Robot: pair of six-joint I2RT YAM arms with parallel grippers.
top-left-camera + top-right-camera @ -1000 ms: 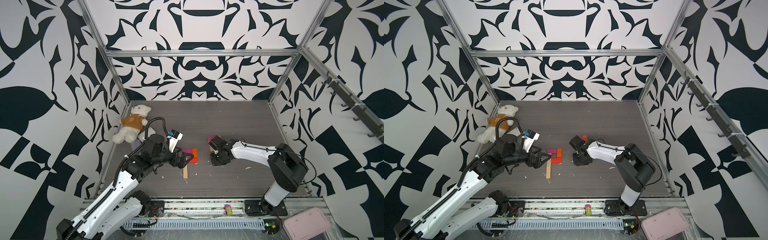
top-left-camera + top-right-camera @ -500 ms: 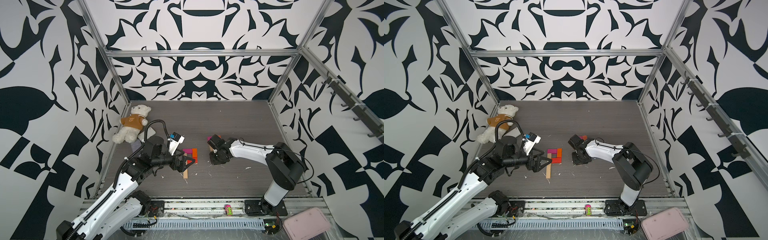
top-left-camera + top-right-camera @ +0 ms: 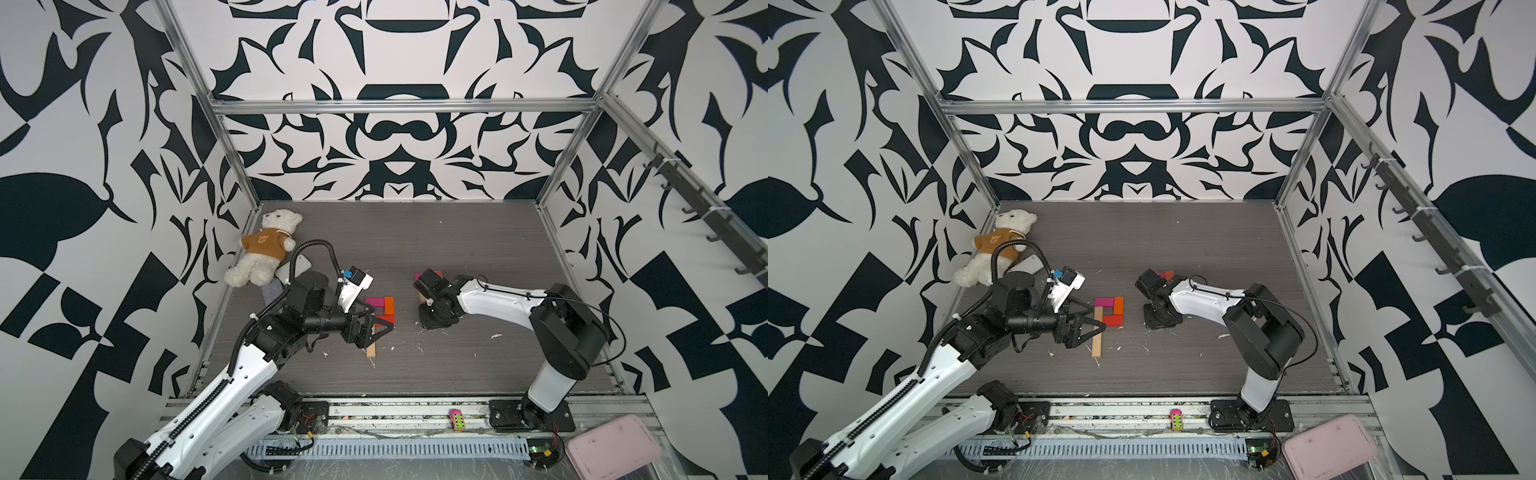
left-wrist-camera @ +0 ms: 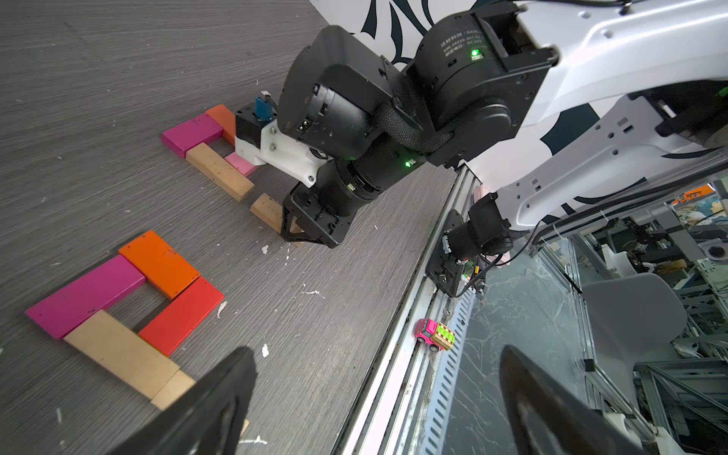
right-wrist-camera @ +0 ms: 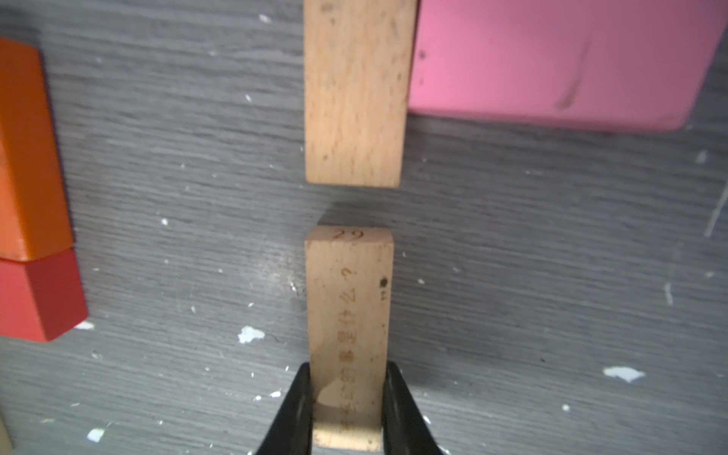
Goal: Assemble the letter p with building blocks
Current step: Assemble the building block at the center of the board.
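Right gripper [image 5: 346, 394] is pinched narrow across the near end of a tan block [image 5: 348, 307], the one with printing along its face. The grip looks square, with both fingers flat on the long sides. I can't tell from the wrist view whether the block is fully down on the table [image 3: 457, 249] or a hair above it.

Straight ahead is the tan stem block [image 5: 354, 94], with a clear gap between the two ends. It's roughly in line, and a pink block [image 5: 551, 63] touches its side.

My read is that I'm extending the stem of this p, so the job is to close that gap. I'd push forward along the block's own axis and keep it low until the ends just kiss. Shoving harder would knock the stem block and the pink one out of place. Then open up and back straight out so the fingers don't drag the block sideways.

Left gripper [image 4: 376, 352] is spread wide with nothing in it, hanging over the stem of the other p [image 3: 1119, 305], well apart from this one. I'm leaving it alone.
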